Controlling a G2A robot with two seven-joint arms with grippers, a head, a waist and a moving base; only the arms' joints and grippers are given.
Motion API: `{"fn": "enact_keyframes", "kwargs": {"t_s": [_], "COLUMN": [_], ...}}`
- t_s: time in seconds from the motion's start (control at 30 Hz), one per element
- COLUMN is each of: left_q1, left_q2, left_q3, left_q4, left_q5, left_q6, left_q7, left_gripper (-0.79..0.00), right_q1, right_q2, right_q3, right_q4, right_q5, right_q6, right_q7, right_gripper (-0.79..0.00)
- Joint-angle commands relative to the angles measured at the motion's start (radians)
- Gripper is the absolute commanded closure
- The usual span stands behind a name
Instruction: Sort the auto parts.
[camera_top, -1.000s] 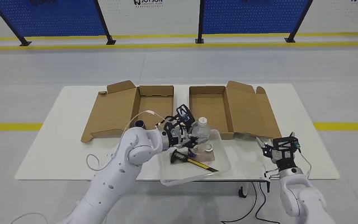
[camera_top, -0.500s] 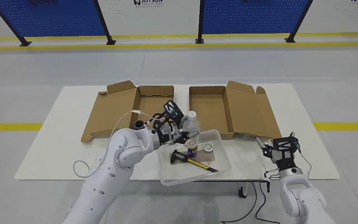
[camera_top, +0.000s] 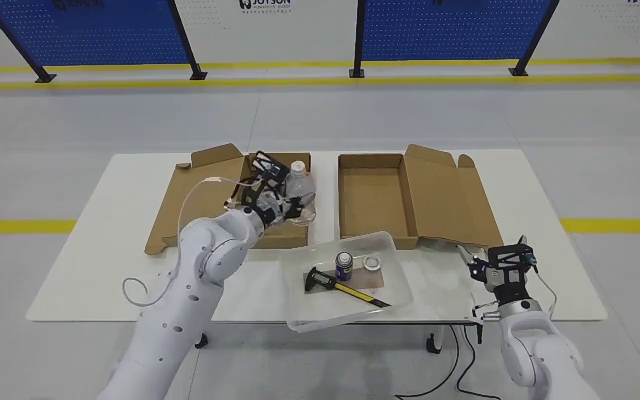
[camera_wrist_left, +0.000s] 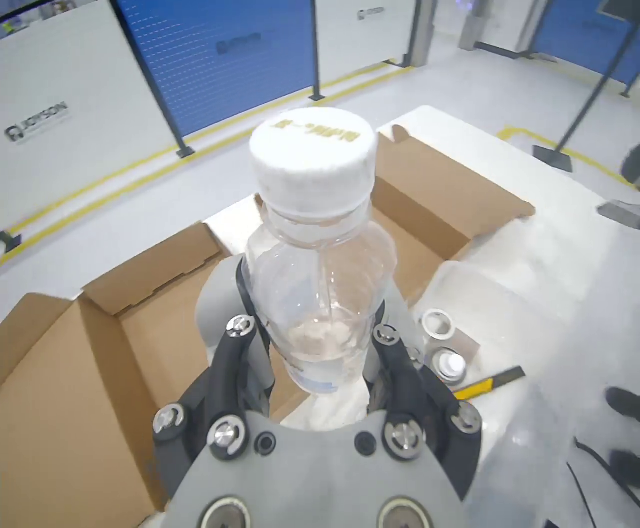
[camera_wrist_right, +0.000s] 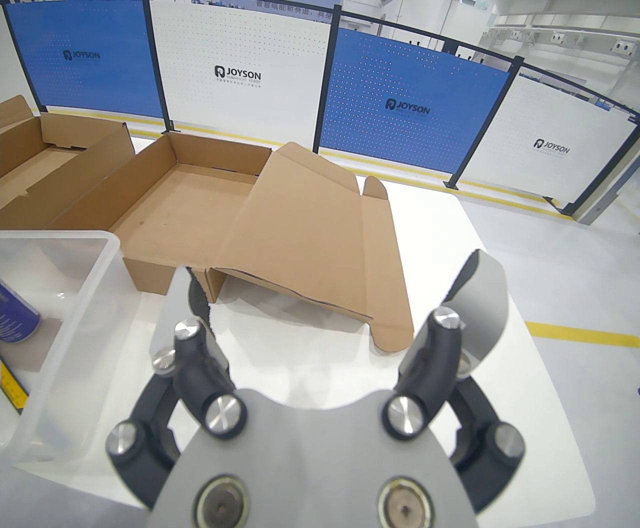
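We are clamping the left gripper (camera_top: 284, 203) (camera_wrist_left: 310, 320) around the lower body of the bottle (camera_top: 298, 184) (camera_wrist_left: 320, 280), one finger pressing on each side. The bottle is clear, with a white cap (camera_wrist_left: 312, 150) pointing up. We are holding it over the right part of the left box (camera_top: 280, 162) (camera_wrist_left: 75, 380), which is lying open on the table (camera_top: 100, 260). The bottle is not touching the floor of that box.

The right box (camera_top: 375, 195) (camera_wrist_right: 185, 200) is sitting open just right of the left one, its lid folding out to the right.

The tray (camera_top: 320, 312) (camera_wrist_right: 75, 280) (camera_wrist_left: 500, 300) is standing at the near edge, just in front of both boxes. It is holding a purple can (camera_top: 344, 265) (camera_wrist_right: 15, 320) (camera_wrist_left: 447, 365) standing upright, a white ring (camera_top: 372, 263) (camera_wrist_left: 437, 325) just right of the can, and a hammer-like tool (camera_top: 320, 280) nearer to us, with a dark head and a yellow and black handle.

We are keeping the right gripper (camera_top: 495, 258) (camera_wrist_right: 332, 280) spread wide and grasping nothing. It is hanging at the near right corner of the table, close to the right box's lid and well apart from the tray.
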Motion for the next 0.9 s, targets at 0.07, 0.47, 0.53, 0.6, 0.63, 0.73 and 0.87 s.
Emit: {"fn": "enact_keyframes", "kwargs": {"t_s": [0.07,0.47,0.53,0.6,0.63,0.73,0.87], "left_q1": [-0.004,-0.006,-0.006,0.004,0.004,-0.008,-0.046], "left_q2": [-0.007,-0.01,-0.01,-0.011,-0.011,-0.015,-0.023], "left_q3": [0.017,0.021,0.021,0.019,0.022,0.024,0.029], "left_q4": [0.038,0.058,0.058,0.063,0.071,0.102,0.181], "left_q5": [0.03,0.025,0.025,0.016,0.032,0.052,0.086], "left_q6": [0.099,0.11,0.11,0.12,0.124,0.163,0.222], "left_q7": [0.03,0.038,0.038,0.056,0.06,0.107,0.164], "left_gripper": [0.0,0.0,0.0,0.0,0.0,0.0,0.0], "right_q1": [0.0,0.0,0.0,0.0,0.0,0.0,0.0], "right_q2": [0.0,0.0,0.0,0.0,0.0,0.0,0.0], "right_q3": [0.0,0.0,0.0,0.0,0.0,0.0,0.0], "right_q4": [0.0,0.0,0.0,0.0,0.0,0.0,0.0], "right_q5": [0.0,0.0,0.0,0.0,0.0,0.0,0.0], "right_q6": [0.0,0.0,0.0,0.0,0.0,0.0,0.0], "right_q7": [0.0,0.0,0.0,0.0,0.0,0.0,0.0], "right_gripper": [-0.785,-0.785,-0.785,-0.785,-0.785,-0.785,-0.785]}}
